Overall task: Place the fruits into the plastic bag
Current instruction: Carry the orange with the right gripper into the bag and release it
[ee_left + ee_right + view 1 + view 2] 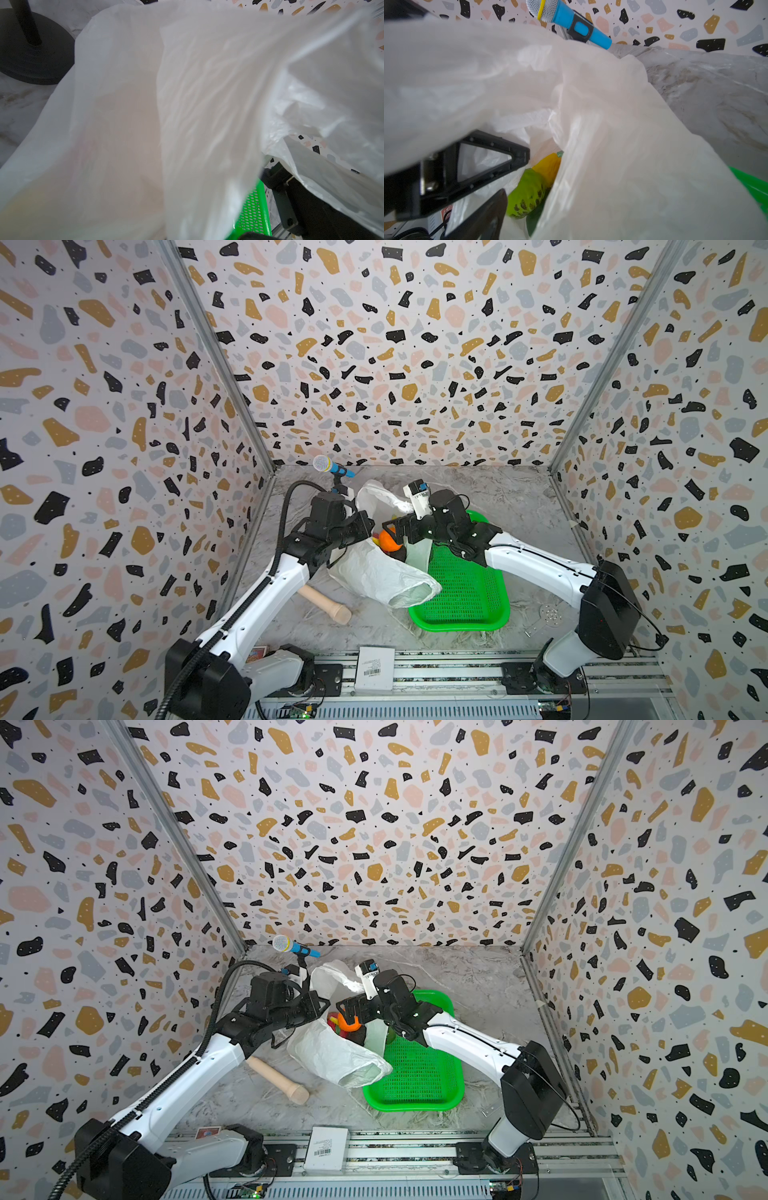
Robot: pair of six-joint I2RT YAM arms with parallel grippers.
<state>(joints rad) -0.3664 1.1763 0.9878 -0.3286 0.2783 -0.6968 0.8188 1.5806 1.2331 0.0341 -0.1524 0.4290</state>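
bag [376,572] looks white, thin, crinkled, with orange [388,541] showing inside.

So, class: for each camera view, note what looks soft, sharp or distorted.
Left wrist view: the plastic bag fills the frame, close and soft; the green basket mesh is sharper. Right wrist view: bag film nearest the lens blurs; the microphone and bumpy green fruit are clearer. In both top views: even light, wall posts splay outward.
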